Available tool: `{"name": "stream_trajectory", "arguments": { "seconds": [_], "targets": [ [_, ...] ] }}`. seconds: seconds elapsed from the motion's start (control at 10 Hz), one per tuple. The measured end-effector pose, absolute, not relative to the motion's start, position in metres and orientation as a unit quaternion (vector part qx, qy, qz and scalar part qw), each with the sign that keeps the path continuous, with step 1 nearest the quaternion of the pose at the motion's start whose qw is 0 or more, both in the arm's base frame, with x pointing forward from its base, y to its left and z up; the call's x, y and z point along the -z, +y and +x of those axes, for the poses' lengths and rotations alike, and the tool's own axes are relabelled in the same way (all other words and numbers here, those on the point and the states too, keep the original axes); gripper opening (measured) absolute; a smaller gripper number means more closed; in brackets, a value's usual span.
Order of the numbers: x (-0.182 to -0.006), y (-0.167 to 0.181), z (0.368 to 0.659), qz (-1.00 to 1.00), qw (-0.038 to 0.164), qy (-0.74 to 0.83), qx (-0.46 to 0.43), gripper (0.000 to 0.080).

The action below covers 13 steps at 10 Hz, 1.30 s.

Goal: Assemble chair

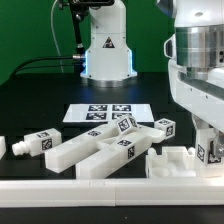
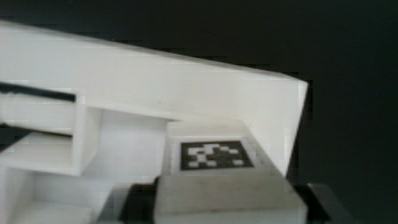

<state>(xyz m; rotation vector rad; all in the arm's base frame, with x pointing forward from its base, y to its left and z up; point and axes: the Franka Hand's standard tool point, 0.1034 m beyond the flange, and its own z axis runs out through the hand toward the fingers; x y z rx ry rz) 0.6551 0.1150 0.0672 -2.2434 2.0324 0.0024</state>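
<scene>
White plastic parts on a black worktop [image 1: 30, 105]. Exterior view's left: short tagged bar [image 1: 40, 143] lying flat. Centre: long bars [image 1: 95, 152] side by side, marker board [image 1: 100, 112] behind them, tagged cube [image 1: 126, 125] at their far end. Exterior view's right: square seat frame [image 1: 178, 162] on the worktop. The end effector [image 1: 207, 150] is down on it, narrowed, fingers [image 2: 121, 205] clamping a separate tagged leg standing at it.

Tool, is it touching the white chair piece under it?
Yes. In the exterior view the tool sits low at the chair piece, tips hidden; the wrist view shows them clamped on it.
</scene>
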Motion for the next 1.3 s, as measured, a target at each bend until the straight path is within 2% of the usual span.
{"name": "stream_trajectory", "arguments": {
  "seconds": [0.7,1.1,1.2,1.3],
  "targets": [
    [-0.0671,0.1167,0.6552,-0.571,0.063,0.818,-0.022,0.0285],
    [-0.067,0.1178,0.6551,-0.583,0.067,0.809,-0.025,0.0291],
    [-0.0667,0.1178,0.655,-0.591,0.067,0.804,-0.024,0.0499],
    [-0.0665,0.1177,0.6549,-0.631,0.067,0.772,-0.02,0.0499]
  ]
}}
